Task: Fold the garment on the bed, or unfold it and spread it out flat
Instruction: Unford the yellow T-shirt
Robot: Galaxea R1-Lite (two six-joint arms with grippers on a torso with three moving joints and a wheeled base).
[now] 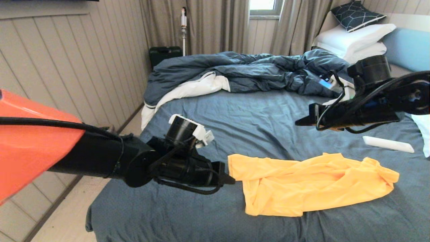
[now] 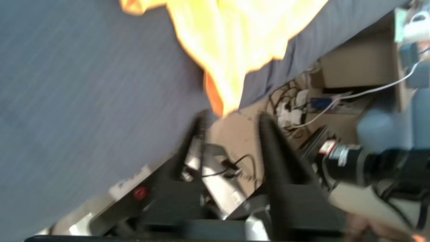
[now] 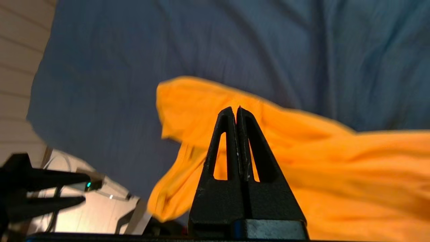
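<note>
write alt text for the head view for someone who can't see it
A yellow T-shirt lies crumpled on the blue-grey sheet of a bed. The left gripper sits level at the shirt's left edge, and the right gripper hangs above the sheet beyond the shirt. A rumpled duvet, white pillows and a white remote lie farther back.

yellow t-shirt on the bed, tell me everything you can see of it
The garment is a plain bright yellow short-sleeved T-shirt of thin, soft-looking fabric. It lies crumpled and partly folded over itself, stretched sideways across the near part of the bed, resting on the dark blue-grey sheet. The open left gripper is at its left corner; no grip shows.
</note>
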